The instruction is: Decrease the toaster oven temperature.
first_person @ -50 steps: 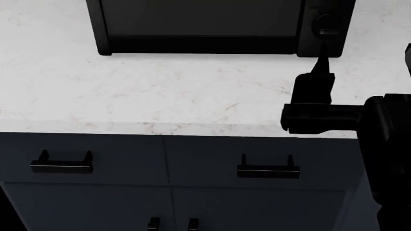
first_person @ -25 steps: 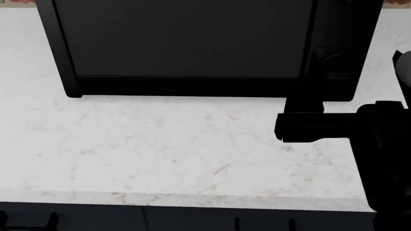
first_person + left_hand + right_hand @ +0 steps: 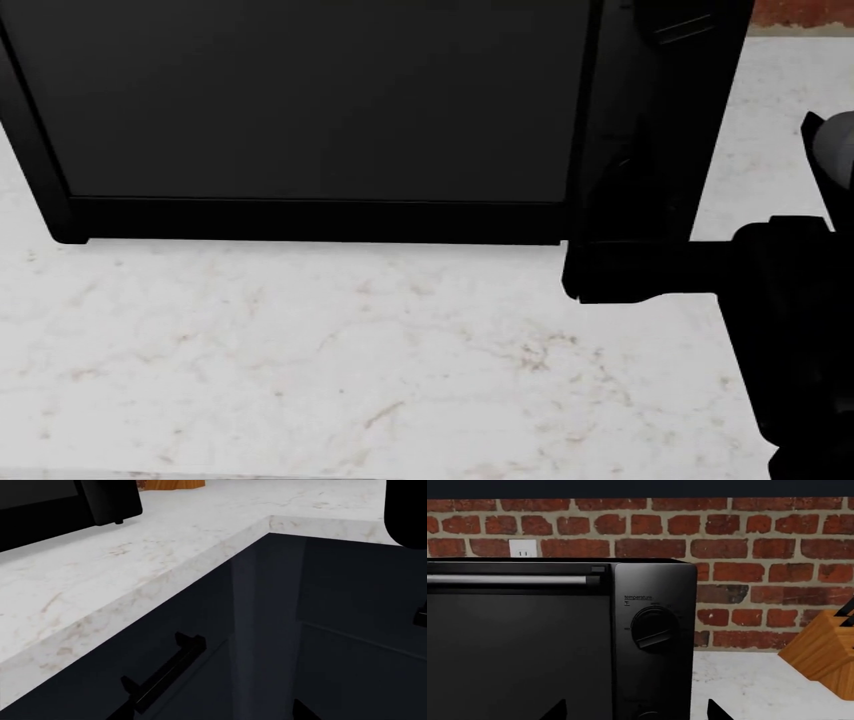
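Right gripper (image 3: 635, 711) is sitting wide open in front of the toaster oven (image 3: 554, 645) (temperature knob (image 3: 654, 628) untouched); left gripper's state isn't showing.

Head view: looks steeply down, close over the tabletop (image 3: 334, 370) and toaster oven (image 3: 307, 110) front. Right wrist view: level, close, facing the oven's (image 3: 547, 640) knob strip. Left wrist view: low beside the tabletop (image 3: 133, 565) edge; oven (image 3: 60, 505) corner shared.
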Controlling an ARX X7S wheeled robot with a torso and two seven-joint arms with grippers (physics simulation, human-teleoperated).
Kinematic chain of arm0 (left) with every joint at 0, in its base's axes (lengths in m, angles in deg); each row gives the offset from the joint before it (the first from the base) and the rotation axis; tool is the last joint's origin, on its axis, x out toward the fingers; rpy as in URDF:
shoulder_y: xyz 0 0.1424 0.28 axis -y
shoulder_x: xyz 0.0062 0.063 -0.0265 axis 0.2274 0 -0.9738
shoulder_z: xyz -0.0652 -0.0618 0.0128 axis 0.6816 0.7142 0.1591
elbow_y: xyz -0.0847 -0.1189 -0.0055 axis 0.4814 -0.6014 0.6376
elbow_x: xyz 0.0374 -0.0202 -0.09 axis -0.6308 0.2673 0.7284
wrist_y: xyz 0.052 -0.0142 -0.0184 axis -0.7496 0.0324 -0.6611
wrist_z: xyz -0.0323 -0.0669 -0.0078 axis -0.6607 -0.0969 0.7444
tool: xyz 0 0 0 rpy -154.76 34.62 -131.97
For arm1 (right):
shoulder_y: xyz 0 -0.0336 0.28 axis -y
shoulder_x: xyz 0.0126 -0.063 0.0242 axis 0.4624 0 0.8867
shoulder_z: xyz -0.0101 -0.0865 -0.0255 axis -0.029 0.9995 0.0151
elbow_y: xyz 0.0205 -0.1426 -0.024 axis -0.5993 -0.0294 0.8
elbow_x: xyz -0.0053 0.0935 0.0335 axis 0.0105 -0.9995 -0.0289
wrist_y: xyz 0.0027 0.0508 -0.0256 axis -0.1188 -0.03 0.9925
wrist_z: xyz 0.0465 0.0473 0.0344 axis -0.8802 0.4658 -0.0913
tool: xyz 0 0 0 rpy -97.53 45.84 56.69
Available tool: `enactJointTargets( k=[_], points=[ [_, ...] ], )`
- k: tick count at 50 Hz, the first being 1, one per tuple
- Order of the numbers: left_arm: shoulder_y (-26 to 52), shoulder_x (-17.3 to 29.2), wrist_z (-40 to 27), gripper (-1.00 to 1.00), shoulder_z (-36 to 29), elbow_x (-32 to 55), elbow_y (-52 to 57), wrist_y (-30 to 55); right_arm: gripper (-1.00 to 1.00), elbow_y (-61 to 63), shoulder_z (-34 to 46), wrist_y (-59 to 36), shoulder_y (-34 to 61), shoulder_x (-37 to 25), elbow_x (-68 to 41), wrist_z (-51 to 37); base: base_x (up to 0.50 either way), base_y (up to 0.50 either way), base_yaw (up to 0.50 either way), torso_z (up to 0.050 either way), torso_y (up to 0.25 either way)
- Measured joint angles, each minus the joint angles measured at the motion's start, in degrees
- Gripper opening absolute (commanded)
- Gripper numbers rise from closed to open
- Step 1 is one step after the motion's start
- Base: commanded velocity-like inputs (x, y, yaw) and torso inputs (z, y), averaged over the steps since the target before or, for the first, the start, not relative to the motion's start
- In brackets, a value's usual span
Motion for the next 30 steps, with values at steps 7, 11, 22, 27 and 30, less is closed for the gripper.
enactJointTargets(
  k=[7, 11, 22, 27, 30],
  points=[
    [0.1, 0.1, -0.1, 1.0, -0.3, 0.0, 0.0, 0.1, 1.0, 0.0, 0.3, 0.8, -0.6, -0.3, -0.3, 0.3, 0.26, 0.0, 0.0, 0.0, 0.0],
    [0.1, 0.1, -0.2, 1.0, -0.3, 0.1, 0.0, 0.0, 1.0, -0.1, 0.5, 1.3, -0.8, -0.4, -0.4, 0.4, 0.28, 0.0, 0.0, 0.0, 0.0],
    [0.0, 0.3, -0.4, 1.0, -0.4, 0.2, -0.3, -0.3, 1.0, -0.4, 0.9, 2.4, -1.6, -0.6, -0.6, 0.4, 0.25, 0.0, 0.0, 0.0, 0.001],
    [0.0, 0.4, -0.5, 1.0, -0.4, 0.2, -0.4, -0.4, 1.0, -0.4, 0.8, 2.3, -1.8, -0.5, -1.1, -0.4, 0.0, 0.0, 0.0, 0.0, 0.0],
    [0.0, 0.4, -0.5, 1.0, -0.4, 0.3, -0.5, -0.5, 1.0, -0.3, 0.1, 1.3, -1.5, -0.1, -2.4, -2.0, 0.0, 0.0, 0.0, 0.0, 0.0]
  ],
)
